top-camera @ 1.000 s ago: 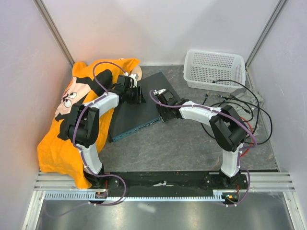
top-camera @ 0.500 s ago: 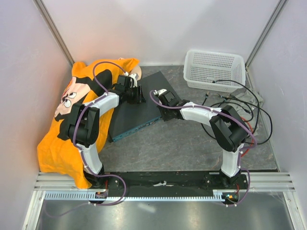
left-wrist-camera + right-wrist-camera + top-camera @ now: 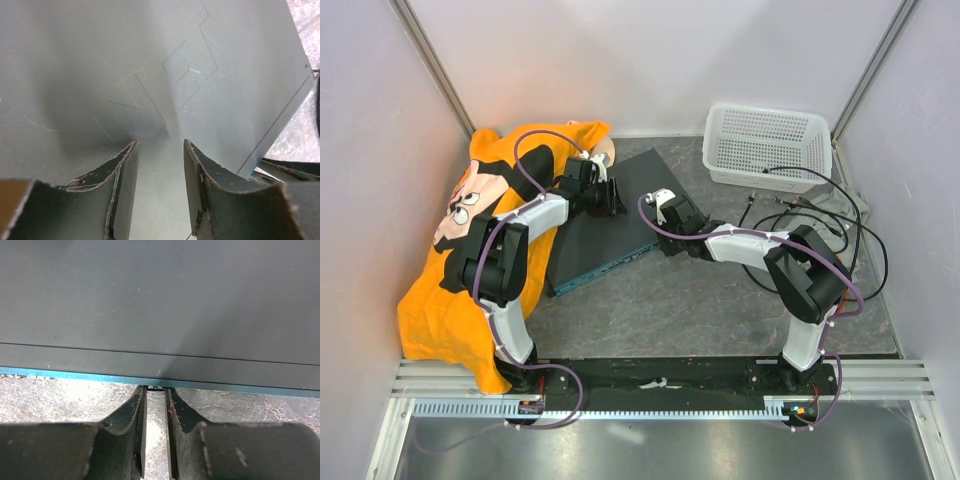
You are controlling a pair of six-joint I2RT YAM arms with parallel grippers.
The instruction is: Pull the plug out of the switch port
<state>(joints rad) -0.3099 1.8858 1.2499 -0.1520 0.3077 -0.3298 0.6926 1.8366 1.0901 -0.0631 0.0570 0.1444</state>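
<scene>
The switch (image 3: 605, 235) lies flat at mid-table, dark top up, its teal front face (image 3: 75, 374) turned to the near right. My left gripper (image 3: 613, 200) is open, its fingers resting over the switch's top (image 3: 150, 60), with nothing between them (image 3: 160, 150). My right gripper (image 3: 660, 240) is at the right end of the front face. In the right wrist view its fingers (image 3: 155, 405) stand a narrow gap apart, and the tips pinch a small dark plug (image 3: 155, 388) at the switch's edge (image 3: 160, 300). No cable shows between the fingers.
A white mesh basket (image 3: 765, 145) stands at the back right. Loose black cables (image 3: 820, 225) lie to the right of the right arm. An orange cartoon-print cloth (image 3: 460, 240) covers the left side. Walls close in on both sides.
My right gripper has turned a little and closed further, in place at the switch's edge. The left gripper and the switch have stayed where they were.
</scene>
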